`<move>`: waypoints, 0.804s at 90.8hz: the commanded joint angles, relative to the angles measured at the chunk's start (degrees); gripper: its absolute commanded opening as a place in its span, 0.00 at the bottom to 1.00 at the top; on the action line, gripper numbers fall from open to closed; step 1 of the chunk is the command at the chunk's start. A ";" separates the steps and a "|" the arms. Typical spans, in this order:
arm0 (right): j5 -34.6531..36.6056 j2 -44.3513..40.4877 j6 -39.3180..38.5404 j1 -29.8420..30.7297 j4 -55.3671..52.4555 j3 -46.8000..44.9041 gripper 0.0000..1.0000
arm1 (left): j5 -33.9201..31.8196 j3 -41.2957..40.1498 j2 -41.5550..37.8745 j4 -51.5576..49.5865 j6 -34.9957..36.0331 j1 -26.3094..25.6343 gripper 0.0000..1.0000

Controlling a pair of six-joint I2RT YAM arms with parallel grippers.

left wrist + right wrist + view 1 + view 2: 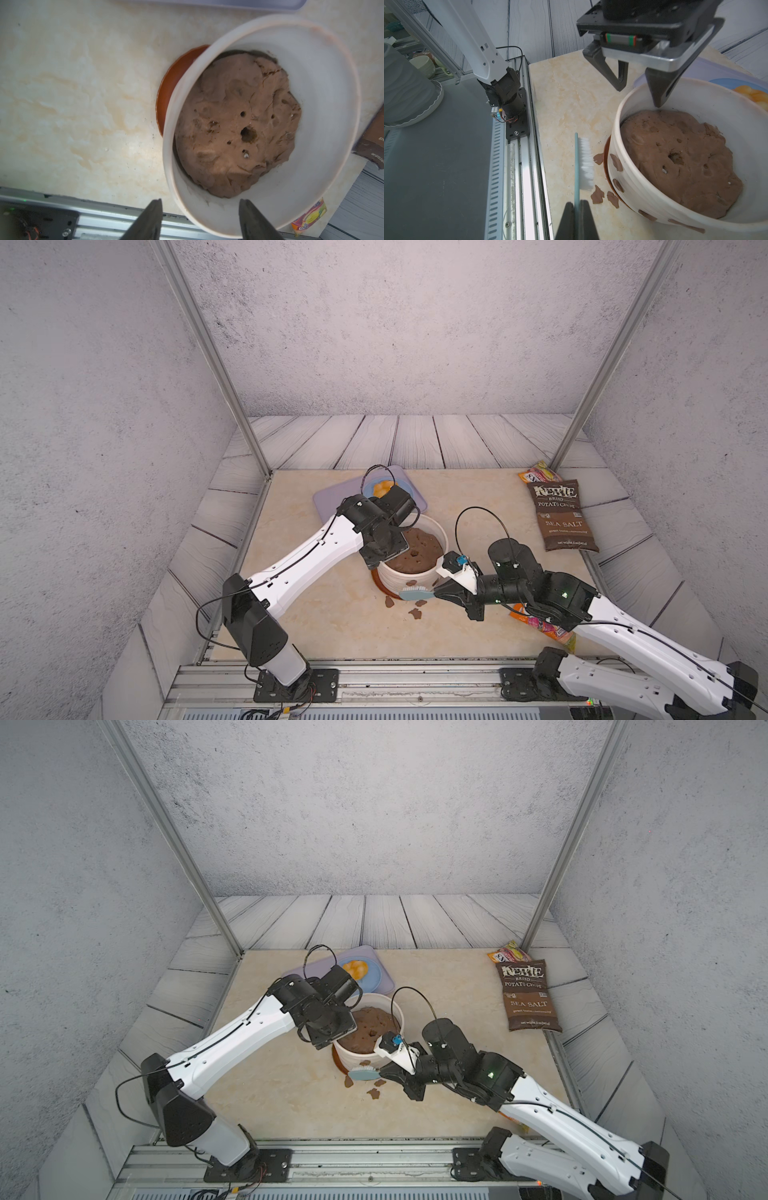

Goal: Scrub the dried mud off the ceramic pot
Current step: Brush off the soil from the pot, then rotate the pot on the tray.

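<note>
Firmly, right jaws pinch the brush (585,164); left jaws gape astride ceramic pot (631,193).

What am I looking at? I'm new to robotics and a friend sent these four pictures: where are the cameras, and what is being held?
Two robot arms stand at a table. Two pictures come from two cameras overhead, two from cameras on the wrists. The right gripper is shut on the handle of a brush. The left gripper is open, its jaws either side of the rim of the ceramic pot. Patches of dried mud stick to its wall. A chips bag lies aside.
</note>
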 commanded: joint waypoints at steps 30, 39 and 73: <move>2.71 1.32 -1.34 -0.29 3.82 0.29 0.00 | 1.52 -5.68 2.26 -1.44 -12.66 -2.45 0.48; 2.16 2.18 -0.96 -0.35 4.96 0.12 0.00 | 2.01 -5.06 3.89 -1.06 -12.45 -2.52 0.39; 4.89 3.79 -0.85 -0.34 9.85 -2.57 0.00 | 2.50 -3.84 6.46 -2.62 -13.57 -2.54 0.18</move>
